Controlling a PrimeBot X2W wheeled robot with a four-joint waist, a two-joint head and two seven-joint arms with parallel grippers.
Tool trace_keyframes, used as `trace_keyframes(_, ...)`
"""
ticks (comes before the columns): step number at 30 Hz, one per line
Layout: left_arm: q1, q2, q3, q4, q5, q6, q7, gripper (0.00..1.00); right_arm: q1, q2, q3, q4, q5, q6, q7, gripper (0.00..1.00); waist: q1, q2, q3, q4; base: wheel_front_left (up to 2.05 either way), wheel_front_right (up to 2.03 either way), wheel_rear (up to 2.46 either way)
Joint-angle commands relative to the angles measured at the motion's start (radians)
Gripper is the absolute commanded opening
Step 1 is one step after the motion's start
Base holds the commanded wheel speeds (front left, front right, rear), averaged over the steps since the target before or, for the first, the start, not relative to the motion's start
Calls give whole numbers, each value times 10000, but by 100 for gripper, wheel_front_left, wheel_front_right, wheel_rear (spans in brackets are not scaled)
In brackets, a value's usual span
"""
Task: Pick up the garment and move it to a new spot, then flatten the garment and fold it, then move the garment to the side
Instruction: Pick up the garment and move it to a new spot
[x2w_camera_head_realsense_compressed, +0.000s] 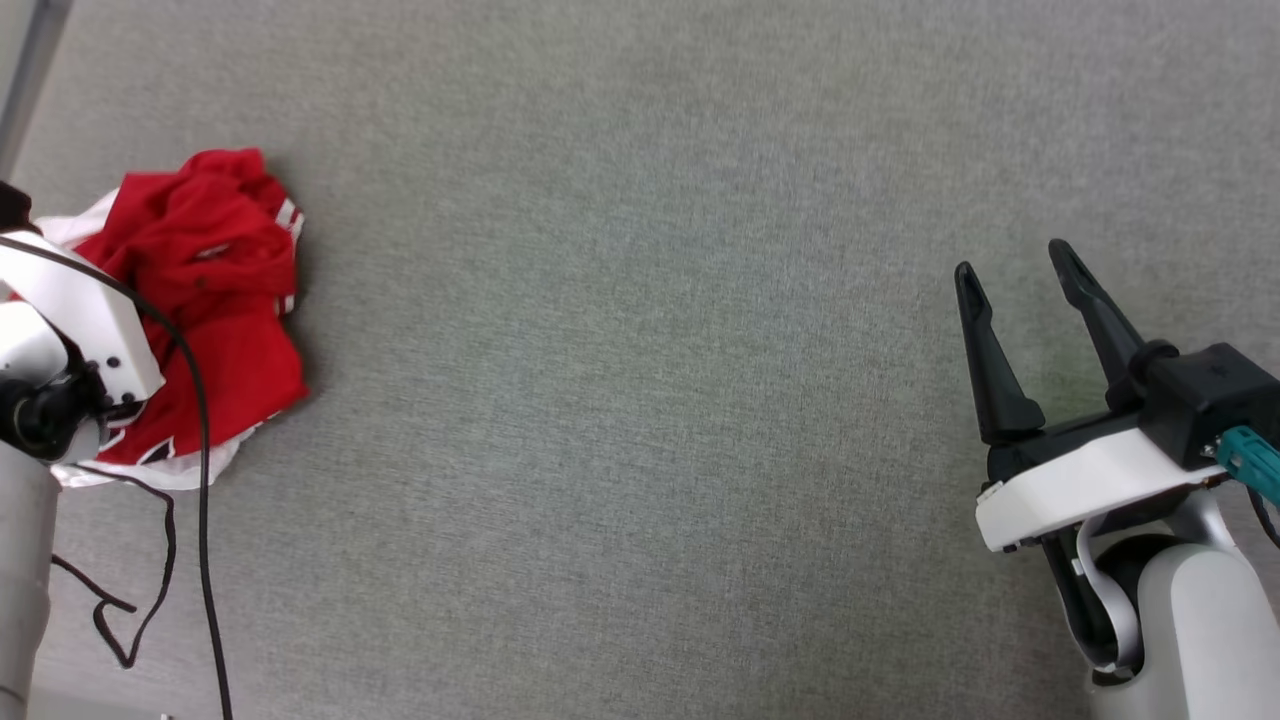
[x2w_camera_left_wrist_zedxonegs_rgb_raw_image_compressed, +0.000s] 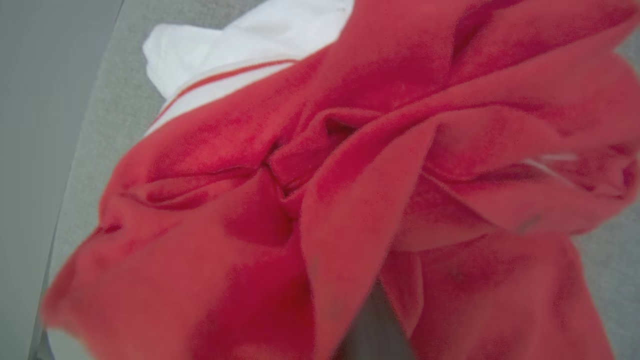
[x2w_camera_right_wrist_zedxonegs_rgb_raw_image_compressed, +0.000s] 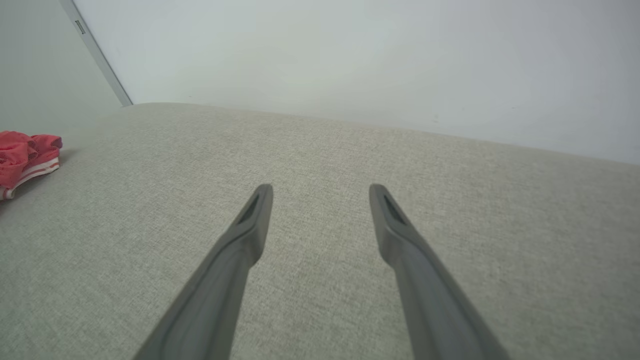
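- One red jersey shirt with white sleeves and red-white striped trim (x2w_camera_head_realsense_compressed: 210, 260) is lying bunched in a heap at the far left of the grey woven fabric surface (x2w_camera_head_realsense_compressed: 640, 400).
- Head view: the heap's long axis is running top to bottom. It's too crumpled to say which way it's pointing.
- Two grippers: the left gripper (x2w_camera_left_wrist_zedxonegs_rgb_raw_image_compressed: 372, 320) is sitting buried in the red folds, so I can't tell whether it's pinching cloth.
- The right gripper (x2w_camera_head_realsense_compressed: 1012, 260) is hovering well apart from the shirt, its two dark fingers spread wide and holding nothing.
- Two black cables (x2w_camera_head_realsense_compressed: 203, 500) are dangling by the left arm.
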Motion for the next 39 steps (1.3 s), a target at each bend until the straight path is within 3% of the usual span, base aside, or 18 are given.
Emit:
trace_keyframes(1, -199, -32, 17, -35, 125, 82, -481, 0, 87, 0, -36, 50, 82, -3, -85, 100, -1, 0, -331, 67, 0, 0, 0)
trace_keyframes(11, -86, -499, 104, -423, 737, 587, -4115, 0, 747, 0, -301, 371, 582, -3, -382, 100, -1, 0, -1954, 86, 0, 0, 0)
trace_keyframes(18, 337, -878, 0, -1053, 905, 773, -5442, 0, 1317, 1, -509, 450, 865, -3, -449, 100, -1, 0, -2879, -182, 0, 0, 0)
trace_keyframes(27, 1463, -1502, -755, -3061, 1186, 840, -5447, 0, 2127, 1, -794, 395, 1124, -3, -355, 100, -1, 0, -3826, -1176, 0, 0, 0)
trace_keyframes(29, 1885, -1874, -1246, -3878, 1275, 789, -5171, 0, 2285, 3, -819, 283, 1207, -3, -317, 100, -1, 0, -3878, -1636, 0, 0, 0)
trace_keyframes(39, 2549, -3272, -3260, -5300, 1585, 351, -4330, 0, 2177, 3, -787, 168, 1412, -3, -277, 100, -1, 0, -3355, -3055, 0, 0, 0)
